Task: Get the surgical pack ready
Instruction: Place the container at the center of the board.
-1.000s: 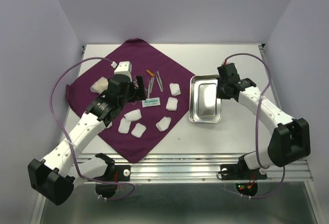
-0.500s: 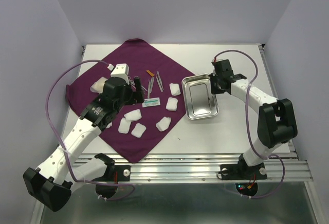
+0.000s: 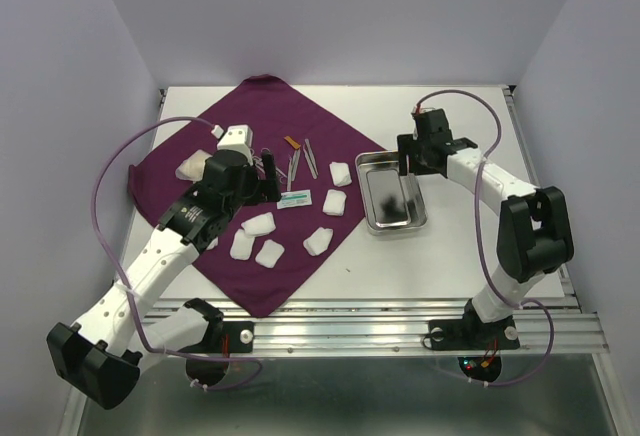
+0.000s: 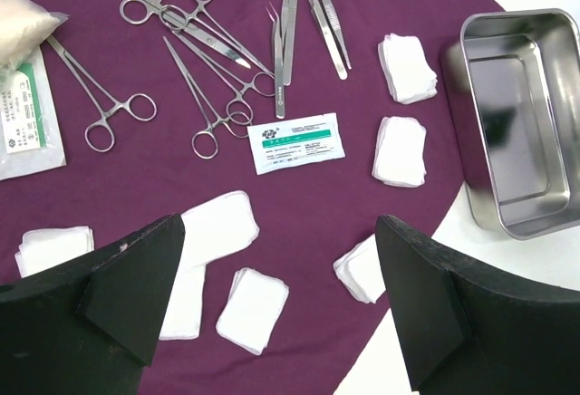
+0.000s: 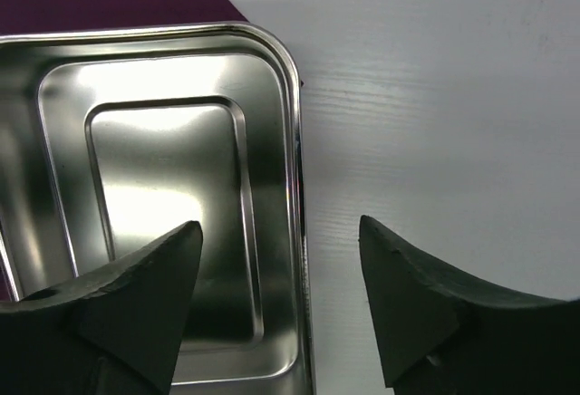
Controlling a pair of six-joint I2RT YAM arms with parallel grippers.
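As the right pincer (image 5: pixel 279 232) stands open over the 3 o'clock rim of the steel tray (image 5: pixel 154 168), I would raise it straight up without nudging. The left pincer (image 4: pixel 281 223) hangs open above the gauze pads (image 4: pixel 399 150).

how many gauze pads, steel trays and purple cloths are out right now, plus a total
white gauze pads: 7
steel tray: 1
purple cloth: 1
total: 9
The metal instruments overlap too much to count and are left out.
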